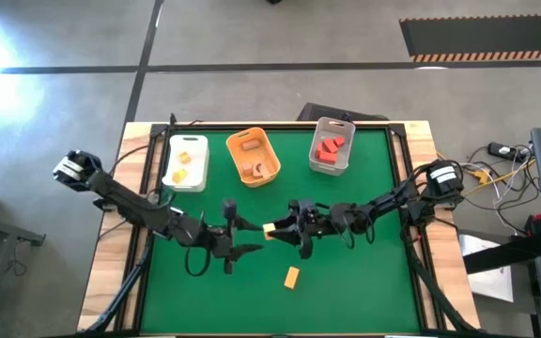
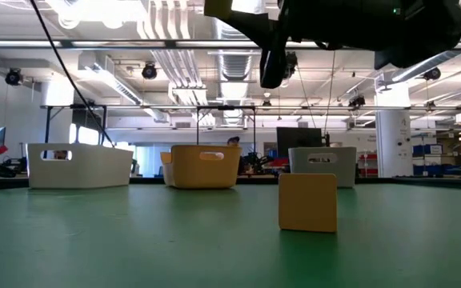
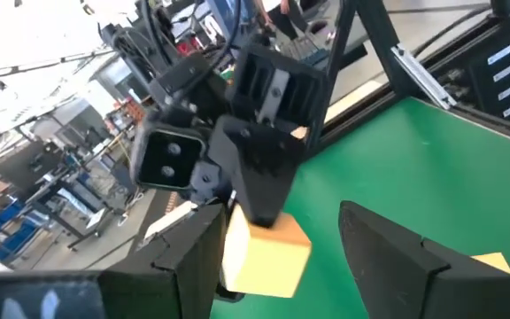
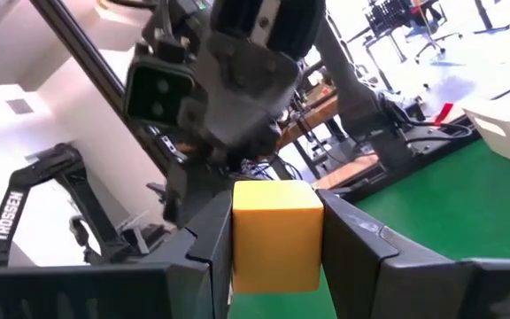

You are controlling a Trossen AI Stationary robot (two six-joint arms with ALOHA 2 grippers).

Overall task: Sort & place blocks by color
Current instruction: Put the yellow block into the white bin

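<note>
Green-covered bench [image 1: 364, 291] with wooden edge; three plastic bins in a row along the far side. White plastic bin [image 1: 186, 161] on the left of the row, two small yellow wooden blocks [image 1: 182, 166] inside. Orange plastic bin [image 1: 253, 156] in the middle, pale tan wooden pieces [image 1: 255, 172] in it. Grey plastic bin [image 1: 332, 144] on the right, red wooden blocks [image 1: 328, 148] inside.

Mid-bench, both arms meeting tip to tip. Right tool [image 1: 280, 228] clenched on a small yellow-orange wooden cube [image 1: 270, 229], held above the bench surface; in the right wrist view the cube [image 4: 276, 235] sits squarely between the two dark fingers [image 4: 354, 239], flat faces against them, no clear long axis. Left tool [image 1: 244, 235] just beside it, released, fingers spread wide with nothing between them; cube [image 3: 264, 257] visible past those fingers [image 3: 397, 257] in the left wrist view, with the right tool's body directly behind it.

Second yellow-orange wooden block [image 1: 292, 276], a short bar, lying free on the bench nearer the front edge, well apart from the bins, long axis running roughly front to back with a slight tilt. In the low view the same block [image 2: 307, 202] stands in the foreground, partly in front of the grey bin, arm overhead.

Cables and equipment on the floor to the right of the bench.
</note>
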